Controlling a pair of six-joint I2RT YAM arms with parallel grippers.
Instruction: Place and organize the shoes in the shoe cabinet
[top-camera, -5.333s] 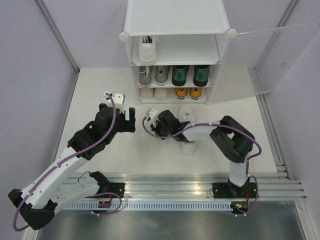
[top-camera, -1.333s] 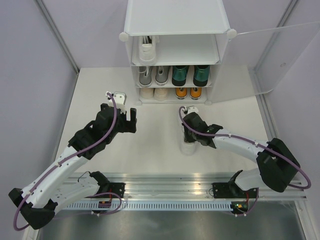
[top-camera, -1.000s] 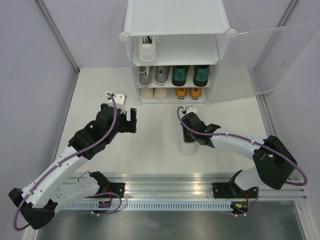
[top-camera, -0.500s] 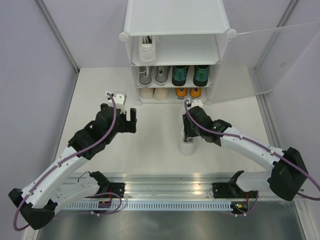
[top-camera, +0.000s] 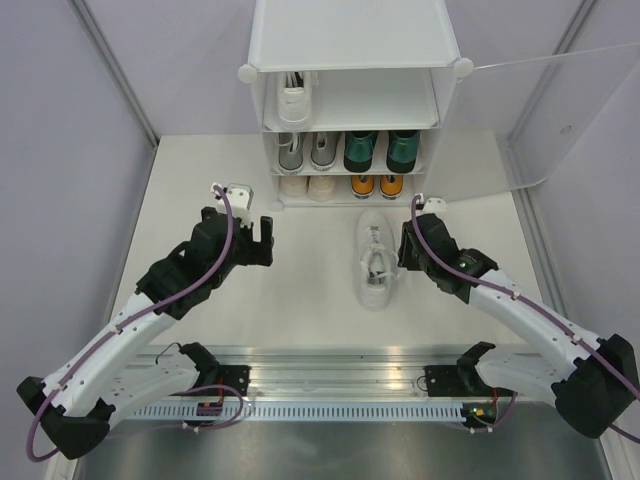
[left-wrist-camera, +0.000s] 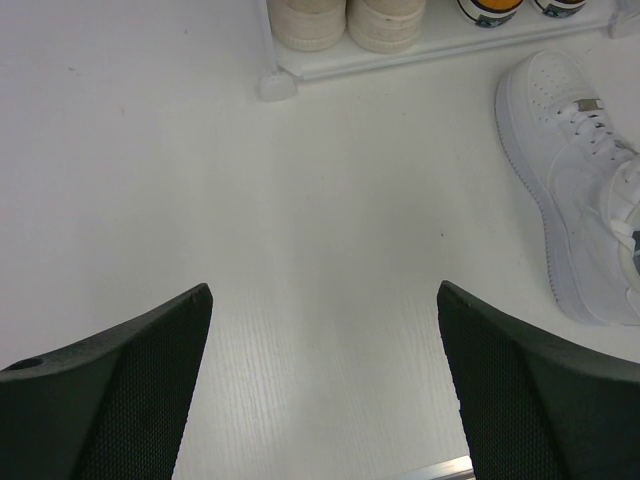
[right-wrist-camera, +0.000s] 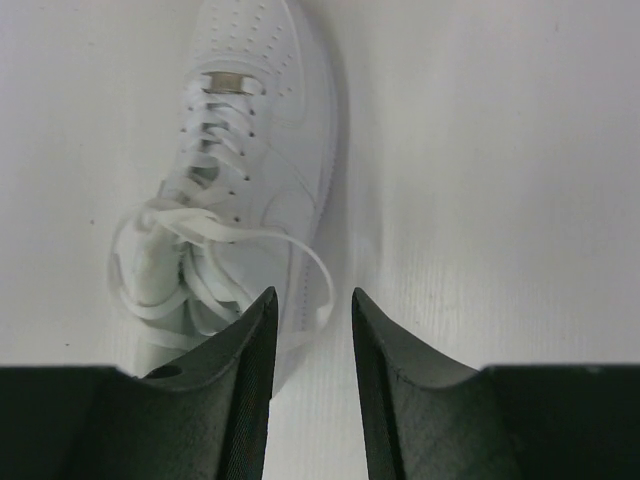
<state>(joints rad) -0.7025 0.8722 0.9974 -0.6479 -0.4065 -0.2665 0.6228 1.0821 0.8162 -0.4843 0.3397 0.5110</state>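
Observation:
One white sneaker (top-camera: 374, 258) stands on the table in front of the shoe cabinet (top-camera: 355, 40), toe toward it, laces loose. It also shows in the left wrist view (left-wrist-camera: 580, 190) and the right wrist view (right-wrist-camera: 250, 150). My right gripper (top-camera: 408, 252) (right-wrist-camera: 313, 294) hovers at the sneaker's right side near the heel, jaws a narrow gap apart and empty. My left gripper (top-camera: 240, 232) (left-wrist-camera: 325, 290) is wide open and empty over bare table to the left. Another white sneaker (top-camera: 294, 100) is on the top shelf. Grey (top-camera: 305, 150) and green (top-camera: 380, 150) pairs are on the middle shelf. Cream (top-camera: 307, 186) and orange (top-camera: 377, 185) pairs are on the bottom shelf.
The cabinet's frosted door (top-camera: 560, 110) stands open at the right. A cabinet foot (left-wrist-camera: 272, 88) sits ahead of my left gripper. A metal rail (top-camera: 380, 375) runs along the near edge. Purple walls close in both sides.
My right arm has swung from over the sneaker to its right side, uncovering the shoe. The sneaker now lies in full view. The left arm has not moved.

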